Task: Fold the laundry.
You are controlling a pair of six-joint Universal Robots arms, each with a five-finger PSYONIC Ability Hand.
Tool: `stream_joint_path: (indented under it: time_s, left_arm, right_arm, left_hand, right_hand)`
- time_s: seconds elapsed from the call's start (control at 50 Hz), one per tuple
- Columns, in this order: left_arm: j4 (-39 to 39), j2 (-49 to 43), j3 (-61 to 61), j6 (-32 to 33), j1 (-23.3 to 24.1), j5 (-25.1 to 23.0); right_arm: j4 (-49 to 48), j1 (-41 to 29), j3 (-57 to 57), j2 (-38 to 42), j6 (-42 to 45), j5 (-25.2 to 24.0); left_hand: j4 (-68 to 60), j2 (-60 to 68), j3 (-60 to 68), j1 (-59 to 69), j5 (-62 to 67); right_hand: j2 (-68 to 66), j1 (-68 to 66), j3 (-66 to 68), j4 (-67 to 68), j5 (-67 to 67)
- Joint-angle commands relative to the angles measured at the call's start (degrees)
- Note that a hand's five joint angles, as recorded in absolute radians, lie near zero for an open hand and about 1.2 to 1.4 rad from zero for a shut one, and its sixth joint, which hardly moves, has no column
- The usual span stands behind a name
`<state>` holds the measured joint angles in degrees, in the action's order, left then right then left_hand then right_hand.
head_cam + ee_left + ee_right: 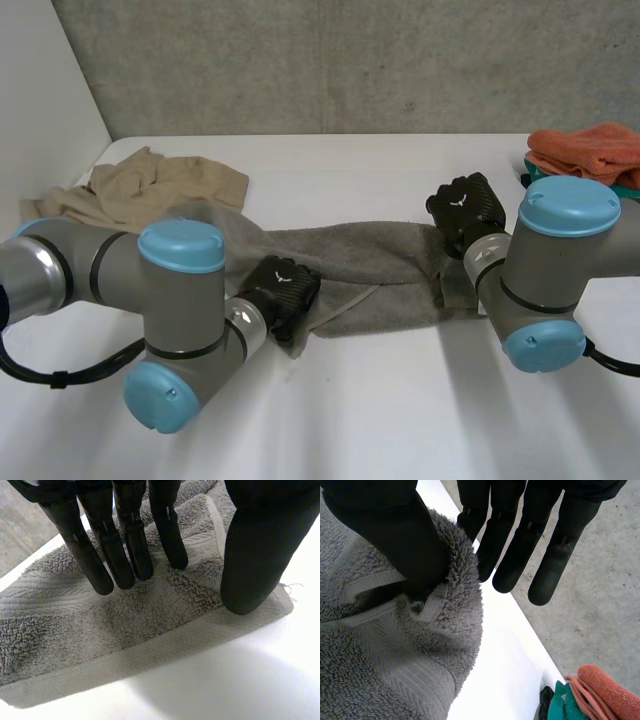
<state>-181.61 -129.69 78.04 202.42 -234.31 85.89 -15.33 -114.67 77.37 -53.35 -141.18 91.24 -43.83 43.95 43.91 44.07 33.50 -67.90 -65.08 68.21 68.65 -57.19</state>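
Observation:
A grey towel (pixel 360 255) lies stretched across the middle of the white table between my two hands. My left hand (pixel 285 290) rests on the towel's near left corner. In the left wrist view its fingers (pixel 125 545) are straight with their tips on the towel (pixel 125 615), and the thumb (pixel 255 555) presses down beside the corner, so the hand is open. My right hand (pixel 468 205) is at the towel's right end. In the right wrist view its thumb (pixel 385 525) pinches a bunched fold of the towel (pixel 385 660) against one finger; the other fingers are straight.
A crumpled beige cloth (pixel 150 185) lies at the back left of the table. An orange cloth (pixel 590 150) sits on something teal (pixel 560 702) at the back right. A grey wall runs behind the table.

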Motion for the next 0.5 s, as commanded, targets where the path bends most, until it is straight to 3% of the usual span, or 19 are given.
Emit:
stream_joint_path:
  time_s: [0.02,0.28,0.32,0.34,0.36,0.5]
  left_arm:
    - [0.56,-1.35,-2.8,0.78,0.96,0.86]
    - [5.92,-5.22,-8.43,3.68,4.39,3.67]
    - [6.18,-5.31,-8.69,3.68,4.48,4.11]
    - [6.18,-5.22,-8.69,3.59,4.48,4.46]
    - [6.1,-5.04,-8.61,3.59,4.48,4.64]
    - [3.11,2.5,-5.01,1.92,2.72,4.73]
  right_arm:
    - [-0.05,0.06,0.24,0.0,0.11,-0.01]
    - [-0.58,0.85,2.0,-2.72,0.38,-0.97]
    - [-0.58,0.85,2.26,-2.99,0.29,-1.15]
    - [-0.58,0.93,2.44,-3.25,0.29,-1.24]
    - [-0.58,0.94,2.61,-3.34,0.29,-1.32]
    - [-0.58,1.37,3.75,-4.92,0.03,-1.32]
  left_hand:
    - [-11.12,11.0,11.04,10.88,11.44]
    - [-5.4,5.28,5.33,5.17,5.73]
    - [-9.75,9.63,9.67,9.51,10.07]
    - [-27.1,26.98,27.02,26.86,27.42]
    - [-36.08,35.96,36.0,35.84,36.4]
    - [-36.17,36.05,36.09,35.93,36.5]
  right_hand:
    - [-12.1,-14.92,11.79,11.35,-12.81]
    - [-12.1,-14.92,11.79,11.35,-12.81]
    - [-12.1,-14.92,11.79,11.35,-12.81]
    - [-12.1,-14.92,11.79,11.35,-12.81]
    - [-12.1,-14.92,11.79,11.35,-12.81]
    - [-12.1,-14.92,11.79,11.35,-12.81]
